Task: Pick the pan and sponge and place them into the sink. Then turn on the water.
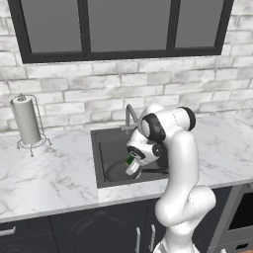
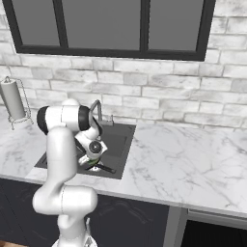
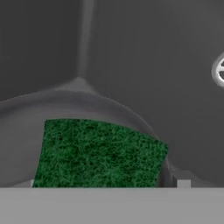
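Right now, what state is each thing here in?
hand: open, low in the sink, holding nothing.
sponge: green side up, lying in the pan.
pan: resting inside the sink.
sink: no water in it.
faucet: no stream running.
paper towel roll: upright on its stand.

My two base cameras look forward and down at the sink point(image 1: 101, 148); my hand camera sits close above the sponge point(image 3: 98, 153).
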Controlling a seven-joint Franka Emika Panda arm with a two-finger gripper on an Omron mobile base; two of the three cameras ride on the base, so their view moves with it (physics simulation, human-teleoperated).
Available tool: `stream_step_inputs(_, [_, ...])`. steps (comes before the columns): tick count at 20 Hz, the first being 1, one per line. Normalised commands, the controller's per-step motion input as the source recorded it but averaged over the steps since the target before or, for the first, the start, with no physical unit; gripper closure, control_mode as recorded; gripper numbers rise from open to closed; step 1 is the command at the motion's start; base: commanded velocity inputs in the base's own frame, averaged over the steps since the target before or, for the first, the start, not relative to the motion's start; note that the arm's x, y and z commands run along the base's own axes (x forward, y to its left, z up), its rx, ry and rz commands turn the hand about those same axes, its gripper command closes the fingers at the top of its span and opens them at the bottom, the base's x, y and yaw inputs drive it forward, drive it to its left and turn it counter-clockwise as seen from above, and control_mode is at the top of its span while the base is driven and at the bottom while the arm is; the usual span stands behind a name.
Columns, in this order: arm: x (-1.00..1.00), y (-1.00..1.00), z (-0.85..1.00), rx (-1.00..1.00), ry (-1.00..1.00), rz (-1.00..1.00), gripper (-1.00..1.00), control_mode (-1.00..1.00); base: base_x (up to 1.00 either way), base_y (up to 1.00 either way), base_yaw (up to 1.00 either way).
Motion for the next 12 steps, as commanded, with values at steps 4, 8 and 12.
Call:
stream_step_inputs(4, [-0.31, -0.45, -0.52, -0.06, 0.04, 0.0, -1.0, -1.0, 0.0, 0.0, 0.0])
stream_step_inputs(8, [-0.36, -0.45, -0.46, -0.06, 0.02, 0.0, -1.0, -1.0, 0.0, 0.0, 0.0])
stream_step_inputs(12, [-0.43, -0.47, -0.28, -0.05, -0.02, 0.0, -1.0, -1.0, 0.0, 0.0, 0.0])
